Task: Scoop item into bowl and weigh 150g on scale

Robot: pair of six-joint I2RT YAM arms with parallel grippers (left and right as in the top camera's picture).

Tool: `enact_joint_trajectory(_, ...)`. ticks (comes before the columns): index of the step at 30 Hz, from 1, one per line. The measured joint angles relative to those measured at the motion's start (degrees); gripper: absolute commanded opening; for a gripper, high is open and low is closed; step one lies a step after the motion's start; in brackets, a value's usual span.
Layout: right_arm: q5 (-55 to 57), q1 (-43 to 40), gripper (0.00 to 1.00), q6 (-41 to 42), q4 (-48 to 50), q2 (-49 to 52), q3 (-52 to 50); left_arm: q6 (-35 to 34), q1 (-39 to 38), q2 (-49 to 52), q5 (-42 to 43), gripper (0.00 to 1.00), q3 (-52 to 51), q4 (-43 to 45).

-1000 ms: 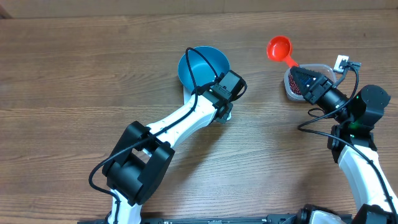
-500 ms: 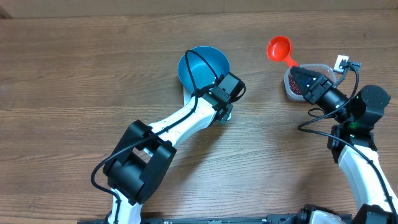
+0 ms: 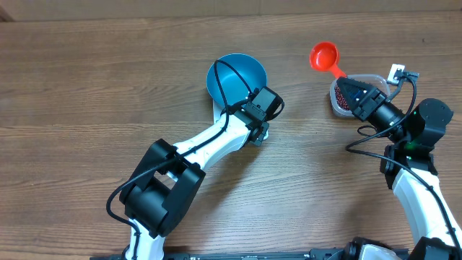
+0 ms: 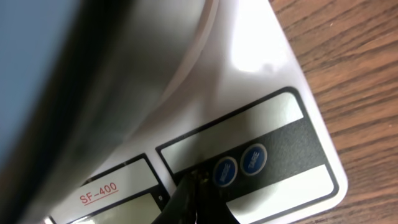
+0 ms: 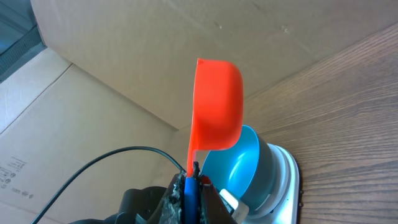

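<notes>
**Left at scale buttons, right holding scoop by bean tub**

- left gripper (image 4: 196, 190): jaws pinched shut, nothing in them, tip at the two blue round buttons on the scale (image 4: 249, 74) panel. Touching or just above: can't tell
- right gripper (image 5: 191, 178): jaws clamped on the handle end of the red scoop (image 3: 324, 55), cup up and away from the arm, upper right of the overhead frame
- bowl (image 3: 244, 75): top centre of the overhead frame, sitting on the scale, looks empty
- beans (image 3: 338, 102): in the clear tub (image 3: 363, 77) at right, partly under the right gripper

Handling, my read:
- beans are loose, tiny and roll; no gripping them, only the scoop moves them, keep the cup level
- scoop looks like light stiff plastic; a grip at the handle end gives a long lever, so it may twist
- bowl probably light and overhangs the scale; a nudge could shift it

Views:
- overhead: scoop cup interior looks empty, tub contents visible; scale mostly hidden
- left wrist: only view with the panel and buttons
- right wrist: only the cup's underside, with bowl and scale beyond, lower right
</notes>
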Motion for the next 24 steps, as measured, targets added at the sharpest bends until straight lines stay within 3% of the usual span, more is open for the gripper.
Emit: enact_joint_trajectory(24, 0.0, 0.0, 0.04, 0.04, -0.04, 0.0, 0.0, -0.04, 0.0, 0.0, -0.11, 0.04, -0.04, 0.83)
